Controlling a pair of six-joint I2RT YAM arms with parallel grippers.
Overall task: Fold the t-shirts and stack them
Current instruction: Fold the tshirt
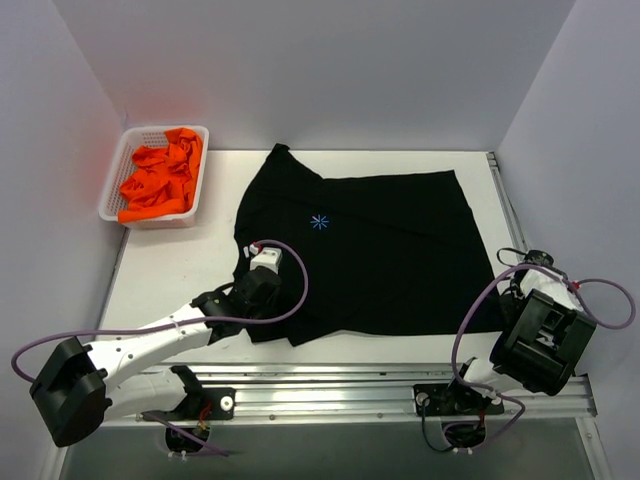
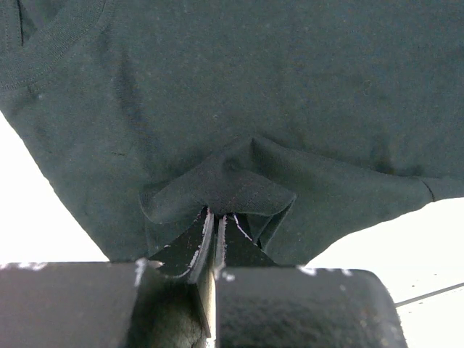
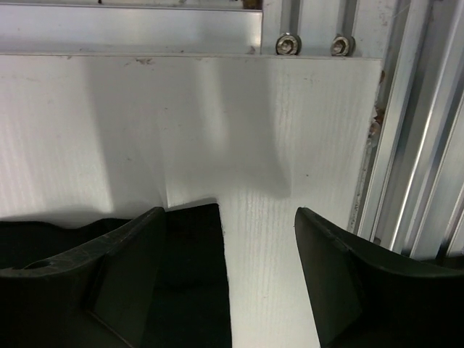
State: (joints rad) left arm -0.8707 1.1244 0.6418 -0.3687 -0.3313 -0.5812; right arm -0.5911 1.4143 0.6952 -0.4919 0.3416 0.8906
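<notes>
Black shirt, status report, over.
Left gripper shut on black shirt, near-left edge. Right gripper open, empty, at its near-right corner. Orange shirts in basket, far left. Nothing in the way.

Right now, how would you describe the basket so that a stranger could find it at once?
Look at the white table and go to its far left corner. There stands the basket, left of the black shirt and apart from it. It alone is white mesh and holds crumpled orange shirts.
</notes>
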